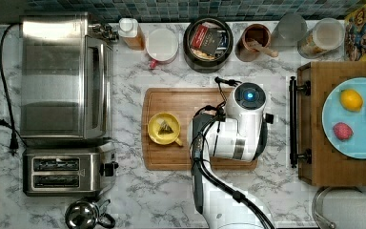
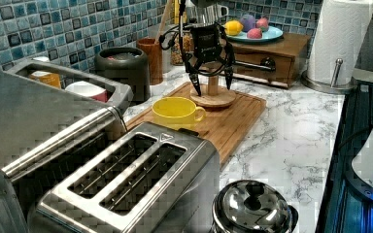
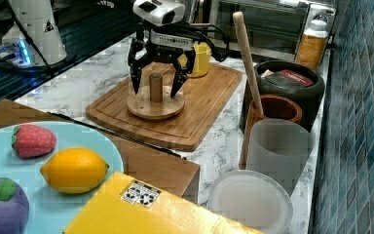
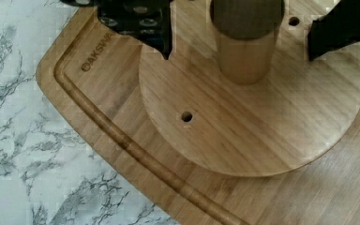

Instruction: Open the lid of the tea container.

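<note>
The tea container (image 1: 208, 44) is a round black canister standing open at the back of the counter, with red and dark packets showing inside; it also shows in the left view (image 2: 126, 65) and the right view (image 3: 289, 90). Its lid (image 3: 155, 105), a round wooden disc with an upright knob, lies flat on the cutting board (image 1: 171, 157). My gripper (image 3: 155, 91) stands open right over the lid, one finger on each side of the knob and neither touching it. The wrist view has the black fingertips (image 4: 154, 33) apart around the knob of the lid (image 4: 253, 122).
A yellow cup (image 1: 163, 128) holding a tea bag sits on the board beside the lid. A brown wooden cup (image 1: 255, 40) with a spoon and a white-topped cup (image 1: 162, 45) flank the canister. Toaster oven (image 1: 64, 76) and toaster (image 1: 62, 171) stand at the top view's left, a fruit plate (image 1: 357, 138) at the right.
</note>
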